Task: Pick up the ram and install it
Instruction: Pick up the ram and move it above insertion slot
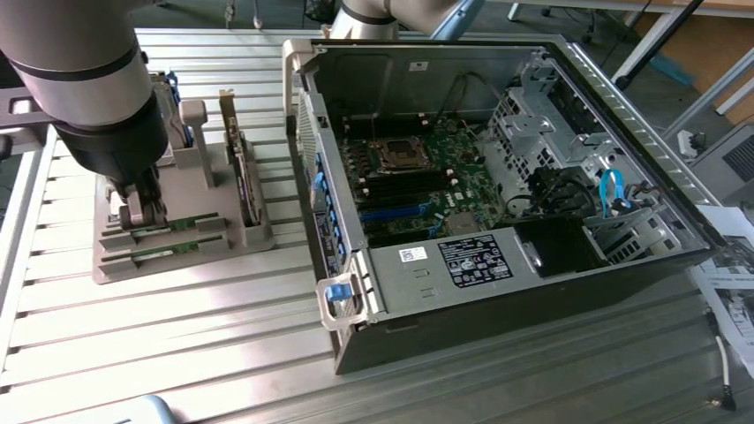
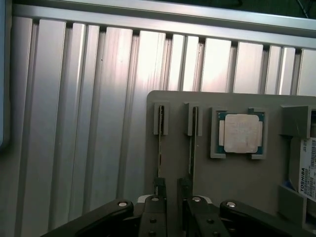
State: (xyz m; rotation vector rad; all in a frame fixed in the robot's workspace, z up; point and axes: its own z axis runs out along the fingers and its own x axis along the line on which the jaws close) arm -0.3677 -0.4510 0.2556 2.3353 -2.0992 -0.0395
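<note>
Exterior view first: the gripper point(image 1: 141, 219) is down at the left-middle of the frame, right over the grey holder point(image 1: 253, 240) sitting on the table point(image 1: 177, 336). The ram point(image 1: 168, 231) is there, not in the case point(image 1: 471, 274) yet. It's two thin green sticks lying side by side in slots at the front of the holder. Their long axis runs roughly left-right across the frame, tilted up a bit toward the right. The gripper is over the left part of them, basically on top, while the motherboard point(image 1: 425, 177) is well off to the right. From this angle I honestly can't tell which stick it's lined up on.

Wrist view: the ram point(image 2: 160, 143) shows edge-on, with the second stick parallel just beside it and the CPU point(image 2: 241, 133) past that one. Both sticks run straight away from the gripper point(image 2: 171, 190), lengthwise. The jaws are spread and pinching nothing. One of the fingers point(image 2: 159, 186) covers the near end of the first stick, and the other sits just inside the second stick, so the gap looks to fall between the two. My guess is the bit that matters is the sideways offset across the sticks, not the distance along them.
</note>
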